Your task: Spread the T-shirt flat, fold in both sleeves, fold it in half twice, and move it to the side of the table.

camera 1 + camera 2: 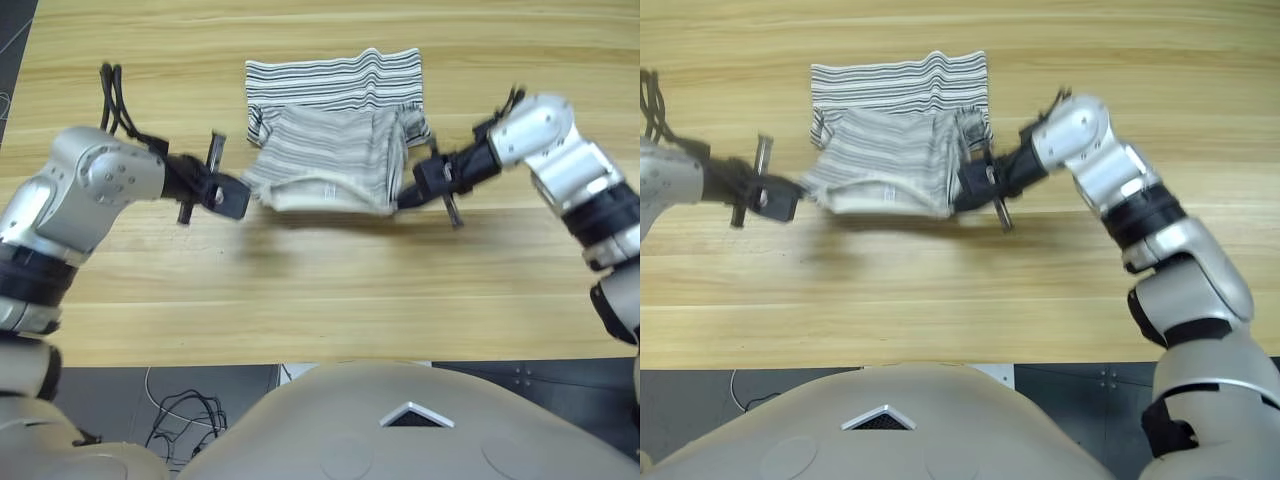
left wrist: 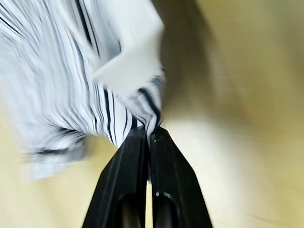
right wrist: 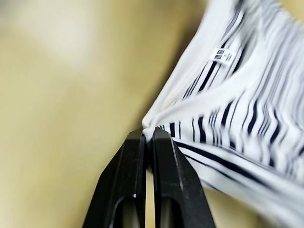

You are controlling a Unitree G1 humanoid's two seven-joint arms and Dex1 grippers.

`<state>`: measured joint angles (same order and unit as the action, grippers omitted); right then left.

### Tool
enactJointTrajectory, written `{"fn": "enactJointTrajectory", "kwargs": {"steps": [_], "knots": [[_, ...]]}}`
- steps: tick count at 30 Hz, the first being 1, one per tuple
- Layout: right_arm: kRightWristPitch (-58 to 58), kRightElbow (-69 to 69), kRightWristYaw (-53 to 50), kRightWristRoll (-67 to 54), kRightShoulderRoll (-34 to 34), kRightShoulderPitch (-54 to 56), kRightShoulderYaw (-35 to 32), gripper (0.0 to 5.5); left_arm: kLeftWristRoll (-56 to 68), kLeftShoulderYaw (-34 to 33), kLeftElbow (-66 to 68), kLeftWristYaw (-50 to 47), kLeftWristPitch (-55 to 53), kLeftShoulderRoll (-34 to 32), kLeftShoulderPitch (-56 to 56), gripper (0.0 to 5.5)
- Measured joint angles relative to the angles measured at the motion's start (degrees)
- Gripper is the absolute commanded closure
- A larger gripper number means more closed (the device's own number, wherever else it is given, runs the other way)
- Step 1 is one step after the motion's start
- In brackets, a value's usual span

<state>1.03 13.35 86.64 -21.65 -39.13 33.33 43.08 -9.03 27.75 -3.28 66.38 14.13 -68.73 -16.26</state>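
Observation:
A black-and-white striped T-shirt (image 1: 335, 120) lies partly folded at the far middle of the wooden table (image 1: 320, 290). Its near edge is lifted off the table and held at both corners. My left gripper (image 1: 247, 196) is shut on the near left corner, with the cloth pinched between its black fingers (image 2: 137, 156). On the near right corner my right gripper (image 1: 400, 195) is shut as well; striped fabric (image 3: 228, 114) with a small label runs out from its fingertips (image 3: 159, 142). The far part of the shirt (image 1: 900, 82) rests flat on the table.
Bare wood lies on all sides of the shirt, with wide room toward the near edge (image 1: 320, 350). Dark floor with loose cables (image 1: 185, 410) shows below that edge.

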Motion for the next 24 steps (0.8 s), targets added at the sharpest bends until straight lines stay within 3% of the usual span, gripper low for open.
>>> {"fn": "enactJointTrajectory", "kwargs": {"steps": [2,8,13,15,20,24], "knots": [[10.31,-7.94,3.10,-6.86,0.13,-4.80,-0.83,5.40,2.85,-3.55,-5.09,4.31,-2.46,-4.90,3.12,5.38],[11.13,-9.21,0.03,-4.73,4.08,-9.05,-4.47,5.40,1.29,-7.32,-7.38,4.57,-3.87,-8.05,11.04,5.38],[8.86,-9.79,-0.45,-0.29,5.76,-9.76,-6.02,5.40,2.24,-9.62,-16.84,4.63,-5.04,-10.26,20.60,5.38],[8.51,-8.90,-0.72,0.64,6.76,-9.83,-6.75,5.40,6.86,-10.53,-22.19,5.53,-6.51,-10.36,23.88,5.38],[8.79,-9.39,1.12,1.58,6.31,-9.47,-9.23,5.40,25.80,-20.76,-33.19,9.81,-11.93,-12.10,25.21,5.38],[8.35,-9.76,2.62,3.58,5.06,-9.19,-9.71,5.40,24.90,-20.60,-33.32,11.06,-12.98,-11.99,26.78,5.38]]}}
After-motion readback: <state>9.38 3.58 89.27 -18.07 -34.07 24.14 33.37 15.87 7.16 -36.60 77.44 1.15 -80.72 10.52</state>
